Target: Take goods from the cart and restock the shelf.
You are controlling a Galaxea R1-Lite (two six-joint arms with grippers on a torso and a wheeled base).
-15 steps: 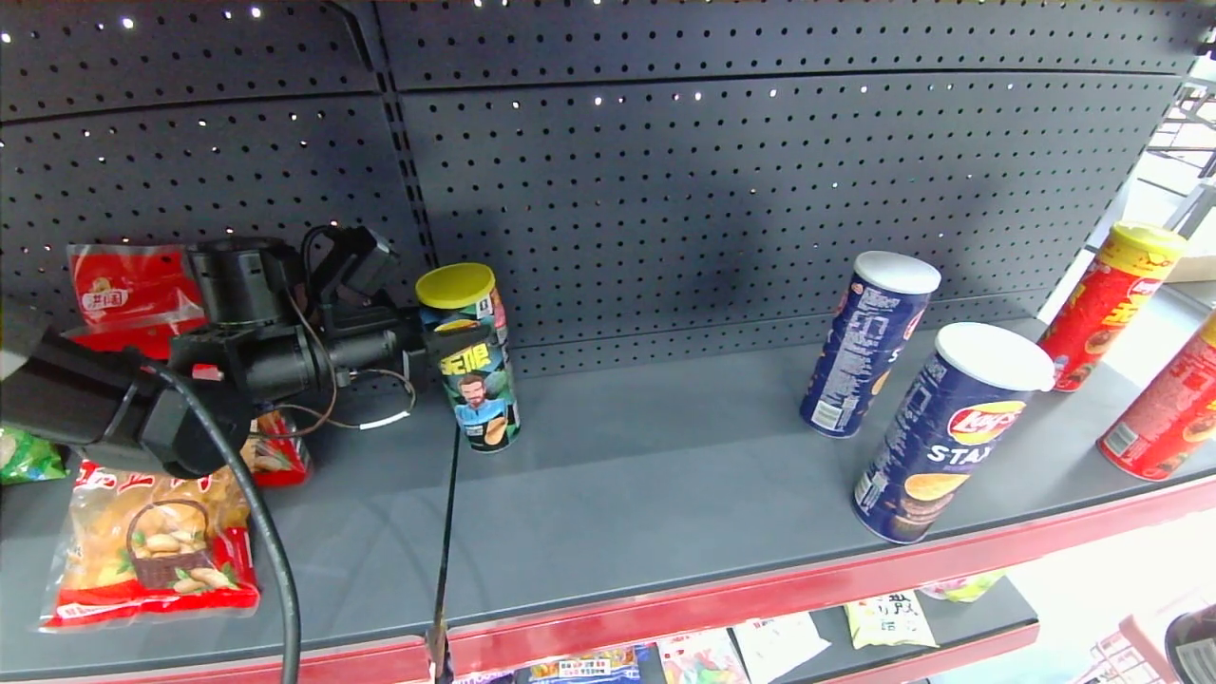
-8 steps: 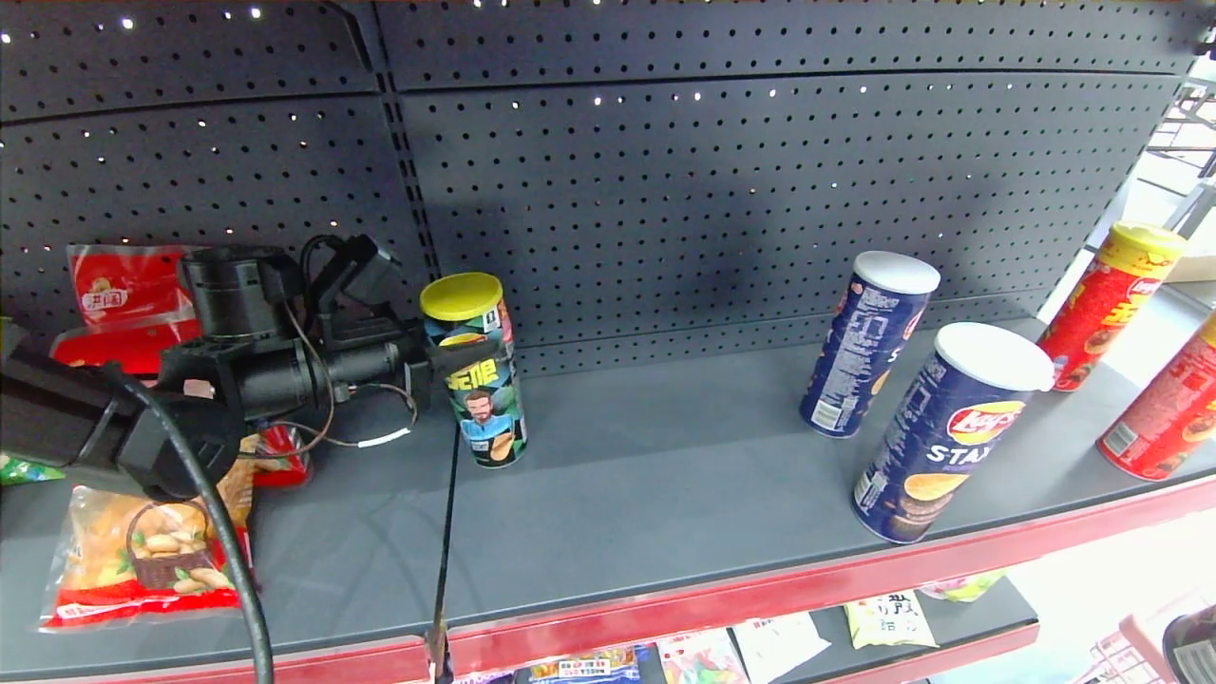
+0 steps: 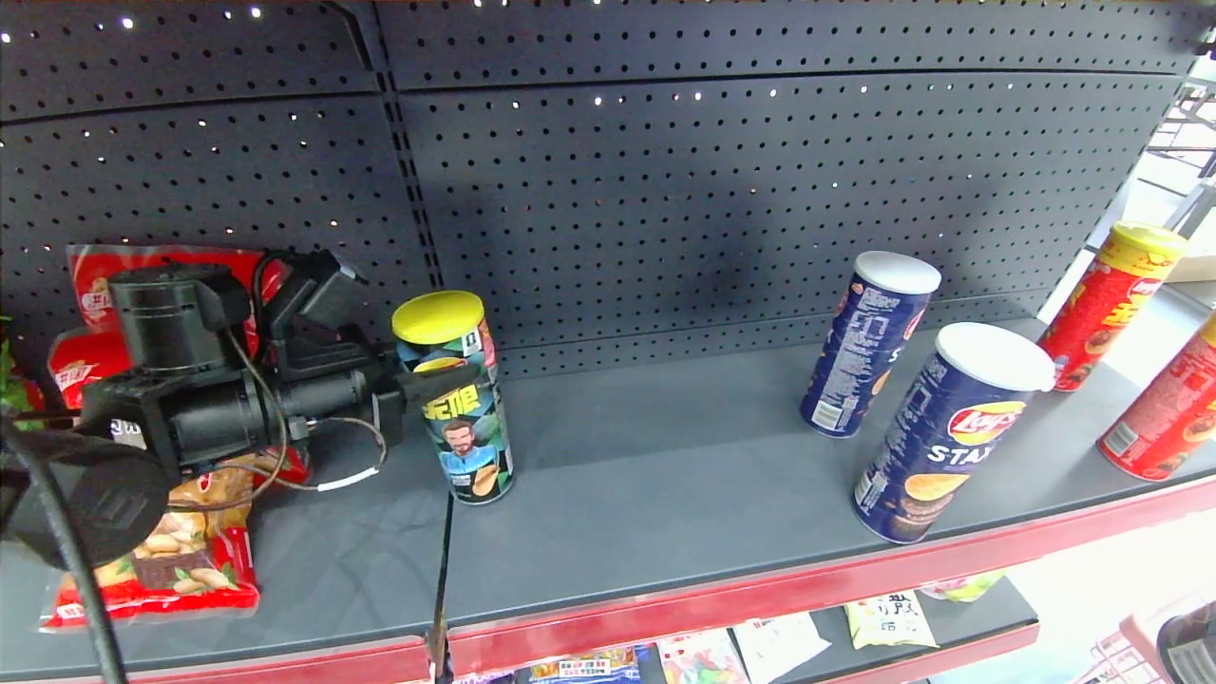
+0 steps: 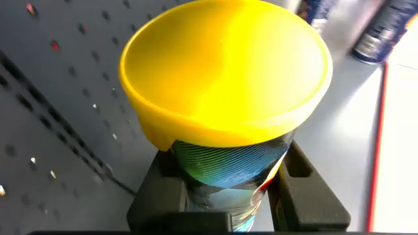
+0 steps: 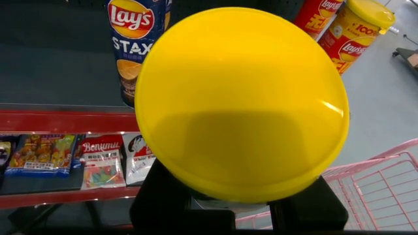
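Observation:
My left gripper (image 3: 432, 380) is shut on a green-and-blue can with a yellow lid (image 3: 456, 399), held upright by its upper part at the left of the grey shelf (image 3: 665, 475), close to the pegboard. Whether its base touches the shelf I cannot tell. In the left wrist view the same can (image 4: 225, 98) sits between the fingers of the left gripper (image 4: 228, 189). My right gripper (image 5: 238, 199) is shut on another yellow-lidded can (image 5: 241, 98), held in front of the shelf's red edge (image 5: 65, 121) and below it.
Two blue chip cans (image 3: 869, 342) (image 3: 950, 427) and two red ones (image 3: 1111, 304) (image 3: 1164, 408) stand at the shelf's right. A peanut bag (image 3: 161, 560) and red bags (image 3: 114, 285) lie at the left. A pink wire cart (image 5: 385, 189) is beside the right gripper. Snack packets fill the lower shelf (image 3: 703, 655).
The left arm has drawn the green-and-blue can a little left and toward the shelf's front. The cans at the right have not moved.

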